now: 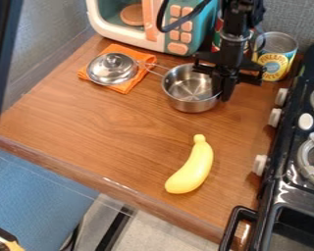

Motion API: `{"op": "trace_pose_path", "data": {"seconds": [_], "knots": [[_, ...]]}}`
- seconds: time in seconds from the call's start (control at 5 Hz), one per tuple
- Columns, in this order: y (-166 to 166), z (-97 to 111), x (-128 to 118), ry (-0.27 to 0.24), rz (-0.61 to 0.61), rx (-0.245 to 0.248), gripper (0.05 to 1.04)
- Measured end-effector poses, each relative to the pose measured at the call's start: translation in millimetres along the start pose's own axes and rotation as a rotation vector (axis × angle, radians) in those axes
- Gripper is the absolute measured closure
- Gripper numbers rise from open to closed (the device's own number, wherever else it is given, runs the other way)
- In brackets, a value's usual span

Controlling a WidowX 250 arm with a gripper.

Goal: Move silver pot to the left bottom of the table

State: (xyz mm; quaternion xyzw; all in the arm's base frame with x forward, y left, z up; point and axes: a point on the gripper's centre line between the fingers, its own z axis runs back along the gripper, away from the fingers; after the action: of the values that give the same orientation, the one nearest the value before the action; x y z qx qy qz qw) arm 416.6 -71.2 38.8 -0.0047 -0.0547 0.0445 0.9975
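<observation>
Silver pot (189, 104), on wooden counter (94, 127), right rim at the claw (223, 90)

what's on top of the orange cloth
The silver lid lies on the orange cloth, and the wire handle of the silver pot reaches over its right side. The cloth directly under the lid is covered, so that part can't be seen.

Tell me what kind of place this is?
It looks like a toy kitchen: there's a little stove, a play microwave and a silver pot on a wooden counter.
</observation>
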Motion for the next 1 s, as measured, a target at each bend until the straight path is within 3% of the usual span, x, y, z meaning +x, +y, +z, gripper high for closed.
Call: {"op": "trace_pose_path", "data": {"seconds": [0.2,0.4,0.6,0.8,1.0], "knots": [[-9,48,-4,-0.075,-0.027,-0.042,1.0],[8,74,-28,-0.088,-0.014,-0.04,1.0],[51,83,-61,-0.079,0.046,-0.008,1.0],[83,73,-94,-0.038,0.078,0.015,1.0],[113,64,-112,-0.027,0.097,0.028,1.005]]}}
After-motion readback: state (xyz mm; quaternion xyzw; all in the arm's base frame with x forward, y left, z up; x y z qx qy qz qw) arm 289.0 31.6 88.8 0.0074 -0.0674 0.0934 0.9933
